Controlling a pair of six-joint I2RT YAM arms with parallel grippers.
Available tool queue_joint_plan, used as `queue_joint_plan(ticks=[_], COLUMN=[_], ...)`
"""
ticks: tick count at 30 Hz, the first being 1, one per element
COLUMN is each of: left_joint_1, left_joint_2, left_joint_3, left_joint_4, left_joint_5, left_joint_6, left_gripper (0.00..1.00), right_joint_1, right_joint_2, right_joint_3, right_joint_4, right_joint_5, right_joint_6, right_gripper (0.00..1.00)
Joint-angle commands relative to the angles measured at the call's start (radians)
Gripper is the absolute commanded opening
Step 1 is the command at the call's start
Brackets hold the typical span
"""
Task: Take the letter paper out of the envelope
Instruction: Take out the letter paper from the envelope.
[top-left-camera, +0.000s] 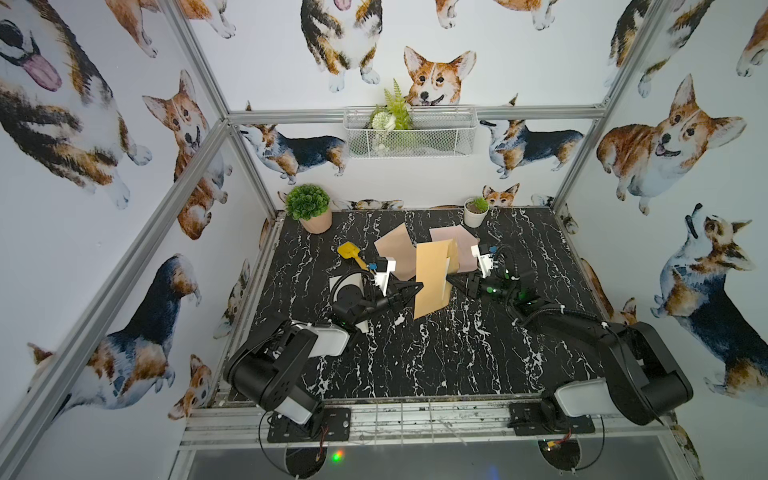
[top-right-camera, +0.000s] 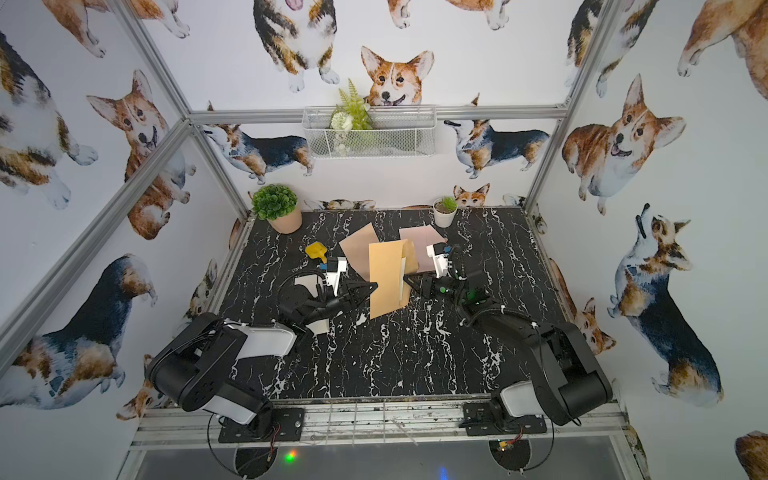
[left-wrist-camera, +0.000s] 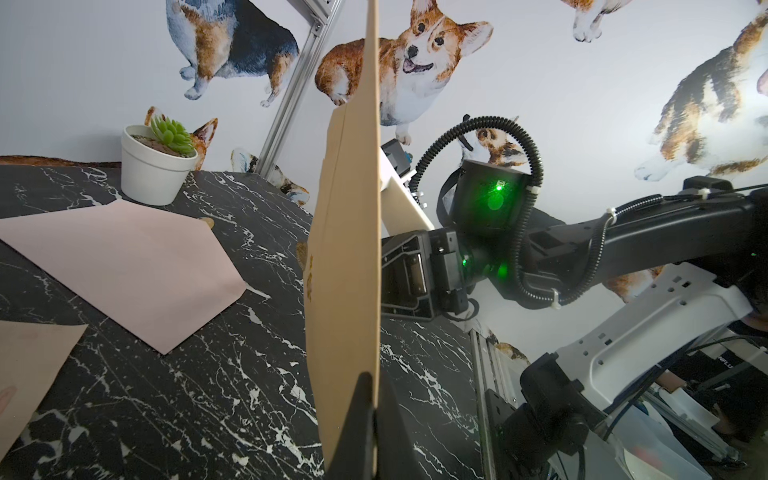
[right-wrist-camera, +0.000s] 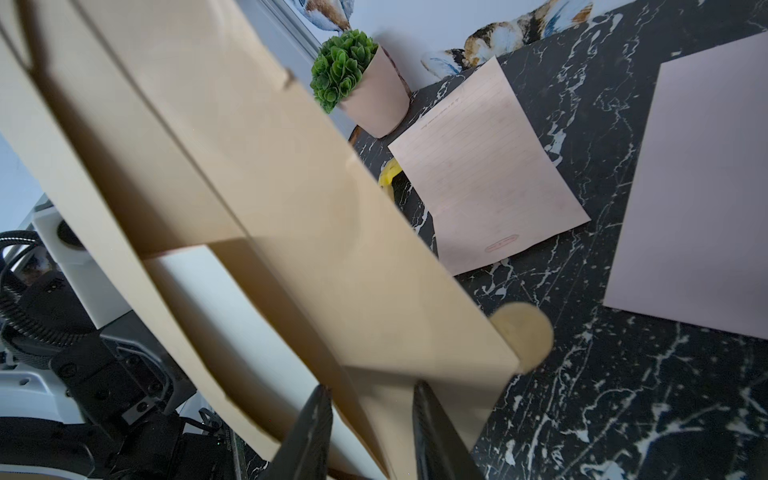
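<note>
My left gripper (top-left-camera: 419, 286) was clamped on the upright envelope (top-left-camera: 432, 278). My right gripper (right-wrist-camera: 371, 388) stood part-open astride its mouth, where the letter paper (right-wrist-camera: 232, 316) probably showed. Next I needed to pinch that sheet alone and draw it away.

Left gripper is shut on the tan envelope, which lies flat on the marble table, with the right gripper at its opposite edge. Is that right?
Not flat: the envelope is held upright on edge, as the left wrist view shows. The rest holds: the left gripper is shut on it, the right gripper at its opposite edge.
</note>
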Motion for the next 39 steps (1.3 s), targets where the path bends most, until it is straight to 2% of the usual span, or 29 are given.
queue_joint_plan(ticks=[1, 6, 12, 17, 24, 35, 39], left_joint_1=[0.0, 0.0, 0.0, 0.0, 0.0, 0.0, 0.001], left_joint_2=[-0.012, 0.004, 0.029, 0.039, 0.049, 0.013, 0.005], left_joint_3=[0.004, 0.007, 0.009, 0.011, 0.01, -0.003, -0.006], left_joint_4=[0.038, 0.032, 0.056, 0.063, 0.063, 0.032, 0.023], left_joint_5=[0.022, 0.015, 0.015, 0.016, 0.01, -0.013, -0.019], left_joint_6=[0.003, 0.006, -0.007, -0.01, -0.006, 0.013, 0.021], left_gripper=[0.0, 0.0, 0.0, 0.0, 0.0, 0.0, 0.0], right_joint_1=[-0.004, -0.001, 0.033, 0.053, 0.075, 0.07, 0.059], right_joint_2=[0.015, -0.002, -0.066, -0.046, -0.066, -0.214, -0.243], right_joint_3=[0.012, 0.0, 0.015, 0.007, 0.012, -0.052, -0.069], right_joint_4=[0.09, 0.14, 0.006, 0.026, -0.009, -0.175, -0.19], right_joint_5=[-0.064, -0.092, -0.066, -0.06, -0.039, 0.077, 0.082], right_joint_6=[0.028, 0.059, -0.024, -0.018, -0.035, -0.115, -0.113], right_gripper=[0.35, 0.34, 0.34, 0.33, 0.19, 0.01, 0.0])
